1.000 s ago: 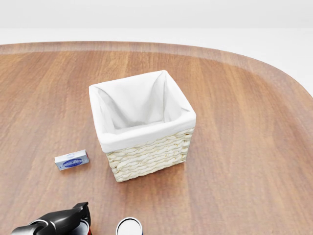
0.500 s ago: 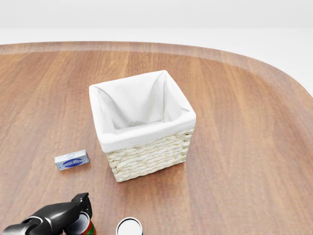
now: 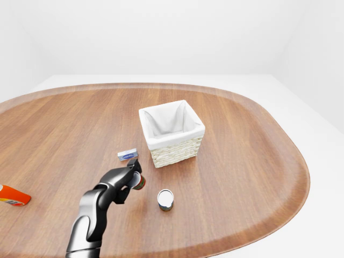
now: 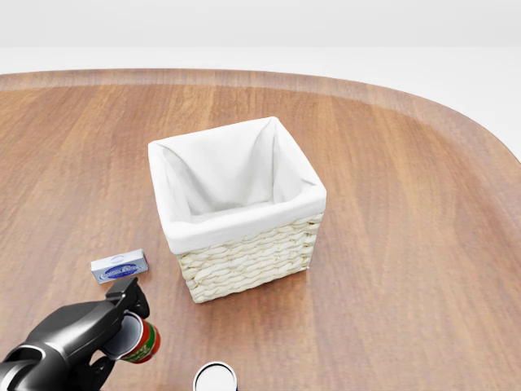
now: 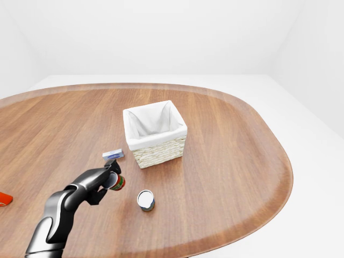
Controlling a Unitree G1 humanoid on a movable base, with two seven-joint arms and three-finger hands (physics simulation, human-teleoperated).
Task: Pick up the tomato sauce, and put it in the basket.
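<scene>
The black left hand [image 4: 114, 334] is gripping the small red tomato sauce can [image 4: 140, 342], tipped sideways above the brown wooden desk [image 4: 407, 244]. It should be lifting higher than the rim before going right over the white-lined woven basket [image 4: 244, 261].

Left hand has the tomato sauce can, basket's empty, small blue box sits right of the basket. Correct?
Not quite. The head view shows the small blue box left of the basket, not right. The left hand does hold the tomato sauce can, and the basket is empty.
</scene>
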